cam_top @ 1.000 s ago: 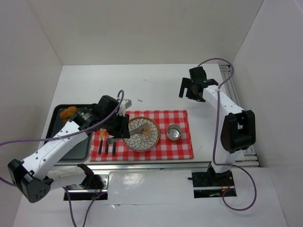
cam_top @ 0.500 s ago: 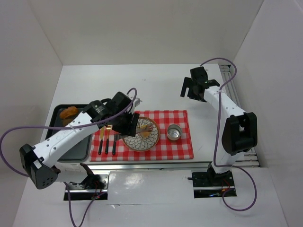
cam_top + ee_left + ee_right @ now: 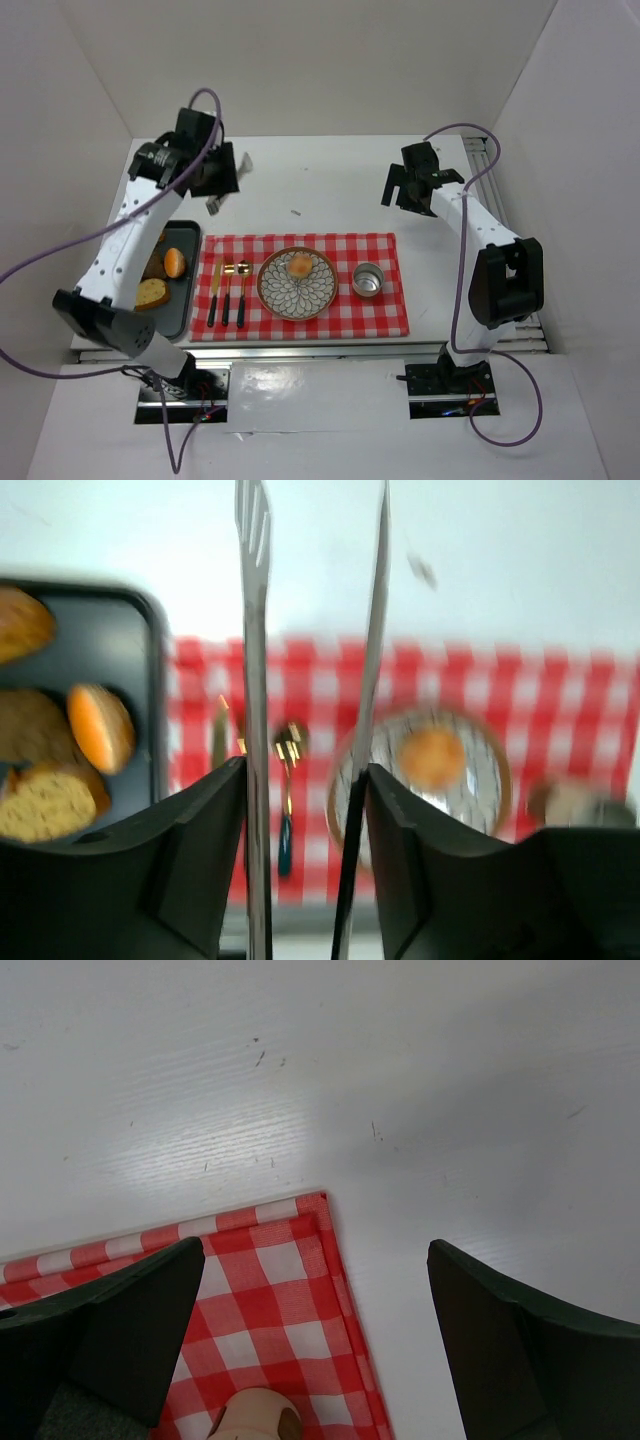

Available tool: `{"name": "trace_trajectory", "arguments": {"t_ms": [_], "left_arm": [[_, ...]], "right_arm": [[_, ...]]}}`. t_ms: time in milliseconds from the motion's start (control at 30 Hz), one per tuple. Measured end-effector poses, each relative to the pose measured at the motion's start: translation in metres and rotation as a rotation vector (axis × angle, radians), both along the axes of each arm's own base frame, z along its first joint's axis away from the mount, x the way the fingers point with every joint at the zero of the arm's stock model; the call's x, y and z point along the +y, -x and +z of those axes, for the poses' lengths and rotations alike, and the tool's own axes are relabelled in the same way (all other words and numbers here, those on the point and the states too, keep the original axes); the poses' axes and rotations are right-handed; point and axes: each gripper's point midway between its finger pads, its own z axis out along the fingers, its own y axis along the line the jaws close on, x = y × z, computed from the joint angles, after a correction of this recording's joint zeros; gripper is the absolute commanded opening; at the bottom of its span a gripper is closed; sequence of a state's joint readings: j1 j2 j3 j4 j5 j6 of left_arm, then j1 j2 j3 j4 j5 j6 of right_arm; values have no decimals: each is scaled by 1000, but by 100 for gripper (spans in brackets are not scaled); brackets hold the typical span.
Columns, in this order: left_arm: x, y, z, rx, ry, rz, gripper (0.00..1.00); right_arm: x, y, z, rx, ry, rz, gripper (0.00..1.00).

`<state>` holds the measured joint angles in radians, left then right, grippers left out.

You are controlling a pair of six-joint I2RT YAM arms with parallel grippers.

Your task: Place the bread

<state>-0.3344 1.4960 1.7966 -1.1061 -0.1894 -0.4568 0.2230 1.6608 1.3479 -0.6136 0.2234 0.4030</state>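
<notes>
The bread (image 3: pixel 300 265), a small golden-brown roll, lies on the patterned plate (image 3: pixel 298 298) in the middle of the red checked cloth (image 3: pixel 385 312). It also shows blurred in the left wrist view (image 3: pixel 432 757). My left gripper (image 3: pixel 214 172) is raised at the far left of the table, well away from the plate. It (image 3: pixel 305 780) is part open, holding metal tongs (image 3: pixel 252 600), whose blades stand apart with nothing between them. My right gripper (image 3: pixel 404 189) is open and empty over the table past the cloth's far right corner; it also shows in the right wrist view (image 3: pixel 315 1270).
A dark tray (image 3: pixel 191 232) left of the cloth holds an orange roll (image 3: pixel 175 262), a toast-like slice (image 3: pixel 152 293) and other bread. Cutlery (image 3: pixel 228 292) lies between tray and plate. A metal cup (image 3: pixel 368 279) stands right of the plate.
My left arm has swung up and back from the plate to the far left. The tongs have let go of the bread, which now lies on the plate. The right arm barely moved.
</notes>
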Motion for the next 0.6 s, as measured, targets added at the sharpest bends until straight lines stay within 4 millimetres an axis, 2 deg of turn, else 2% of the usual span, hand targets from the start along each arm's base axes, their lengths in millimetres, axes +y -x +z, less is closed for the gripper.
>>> {"name": "trace_trajectory", "arguments": {"t_ms": [67, 133, 233, 300, 400, 600], "left_arm": [[29, -38, 0, -41, -10, 119, 59], [61, -68, -8, -57, -31, 228, 59], [98, -97, -26, -62, -56, 337, 59], [116, -115, -37, -74, -62, 383, 60], [130, -139, -51, -98, -75, 428, 61], [137, -184, -97, -105, -117, 461, 61]], "right_arm": [[0, 0, 0, 1, -2, 1, 100], [0, 0, 0, 1, 0, 1, 100], [-1, 0, 0, 1, 6, -1, 100], [-2, 0, 0, 0, 9, -2, 100], [-2, 0, 0, 0, 10, -3, 100], [-3, 0, -1, 3, 20, 11, 100]]}}
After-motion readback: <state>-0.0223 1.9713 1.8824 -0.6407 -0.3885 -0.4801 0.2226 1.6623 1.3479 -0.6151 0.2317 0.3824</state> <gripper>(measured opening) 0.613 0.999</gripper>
